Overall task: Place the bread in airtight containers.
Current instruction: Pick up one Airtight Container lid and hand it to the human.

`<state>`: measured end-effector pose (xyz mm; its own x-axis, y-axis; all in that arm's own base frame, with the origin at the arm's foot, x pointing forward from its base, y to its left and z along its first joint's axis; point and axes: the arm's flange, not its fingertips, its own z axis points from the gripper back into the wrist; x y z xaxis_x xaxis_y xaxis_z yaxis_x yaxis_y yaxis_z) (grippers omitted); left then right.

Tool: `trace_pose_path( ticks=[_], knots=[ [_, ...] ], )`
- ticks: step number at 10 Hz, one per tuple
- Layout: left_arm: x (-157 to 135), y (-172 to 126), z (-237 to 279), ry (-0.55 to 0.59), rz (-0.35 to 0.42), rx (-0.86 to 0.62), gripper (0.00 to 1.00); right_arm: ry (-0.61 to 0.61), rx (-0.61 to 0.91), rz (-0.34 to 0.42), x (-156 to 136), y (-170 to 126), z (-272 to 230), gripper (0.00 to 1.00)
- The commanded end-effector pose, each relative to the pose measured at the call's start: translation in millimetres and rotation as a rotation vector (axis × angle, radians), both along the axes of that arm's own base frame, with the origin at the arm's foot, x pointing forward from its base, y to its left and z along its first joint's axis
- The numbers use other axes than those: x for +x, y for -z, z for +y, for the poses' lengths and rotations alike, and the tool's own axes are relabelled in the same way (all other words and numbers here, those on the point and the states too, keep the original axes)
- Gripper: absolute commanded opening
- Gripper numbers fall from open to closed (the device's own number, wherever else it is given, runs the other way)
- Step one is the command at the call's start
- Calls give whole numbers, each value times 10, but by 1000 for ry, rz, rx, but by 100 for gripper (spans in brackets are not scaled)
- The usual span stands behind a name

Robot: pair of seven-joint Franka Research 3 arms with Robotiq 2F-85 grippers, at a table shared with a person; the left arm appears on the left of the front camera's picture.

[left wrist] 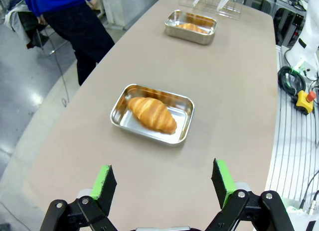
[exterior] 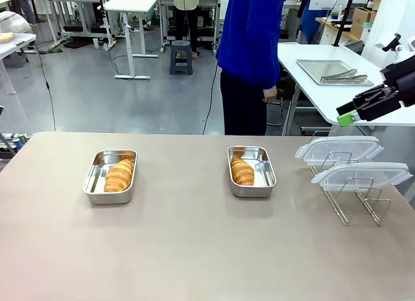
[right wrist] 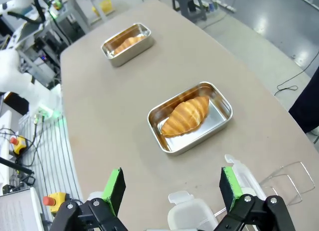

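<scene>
Take the near pan (left wrist: 183,115) as your reference. It sits uncovered on the table (left wrist: 239,81), with one croissant (left wrist: 151,113) lying diagonally inside. The left gripper (left wrist: 163,183) hangs just short of this pan, jaws spread wide with nothing between them. Well beyond the pan stands a second pan (left wrist: 189,38). It appears to hold another croissant (left wrist: 192,27), though detail is small at that range. A wire rack (left wrist: 209,3) stands farther still. A person (left wrist: 65,22) stands off the table edge, picture-left of the reference pan.
</scene>
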<state>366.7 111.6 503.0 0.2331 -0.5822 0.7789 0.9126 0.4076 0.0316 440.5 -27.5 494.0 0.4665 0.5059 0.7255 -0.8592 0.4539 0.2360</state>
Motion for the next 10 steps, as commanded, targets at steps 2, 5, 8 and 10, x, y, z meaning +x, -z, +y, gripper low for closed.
trace_pose_path(
  ticks=[2, 5, 8, 10],
  knots=[
    [1, 10, 6, 12, -23, -12, 100, -7, 27, -14, 6, -4, 9, 100],
    [1, 10, 6, 12, -23, -12, 100, -128, -151, -55, -57, -17, 91, 100],
    [1, 10, 6, 12, -23, -12, 100, -419, -508, -117, -255, 61, 213, 100],
    [1, 10, 6, 12, -23, -12, 100, -511, -660, -115, -396, 112, 219, 100]
  ],
)
